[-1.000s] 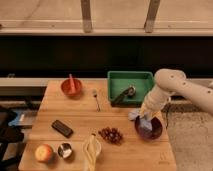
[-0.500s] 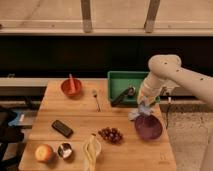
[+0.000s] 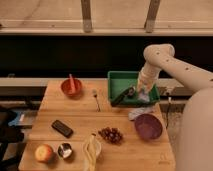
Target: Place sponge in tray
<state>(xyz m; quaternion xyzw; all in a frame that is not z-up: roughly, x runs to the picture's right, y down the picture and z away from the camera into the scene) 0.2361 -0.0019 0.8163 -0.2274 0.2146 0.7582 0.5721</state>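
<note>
End effector (image 3: pixel 143 93) above tray (image 3: pixel 119 78) (green), right side.

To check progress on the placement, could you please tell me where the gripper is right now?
In the camera view the gripper hangs over the right end of the green tray, right of centre, just beyond the purple bowl.

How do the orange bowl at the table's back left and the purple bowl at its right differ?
The round orange bowl holds a reddish utensil; the round purple bowl looks empty. The orange bowl sits left of the green plastic tray, the purple bowl in front of it. Both stand upright on the wooden table. The claw hangs over the tray, touching neither bowl.
</note>
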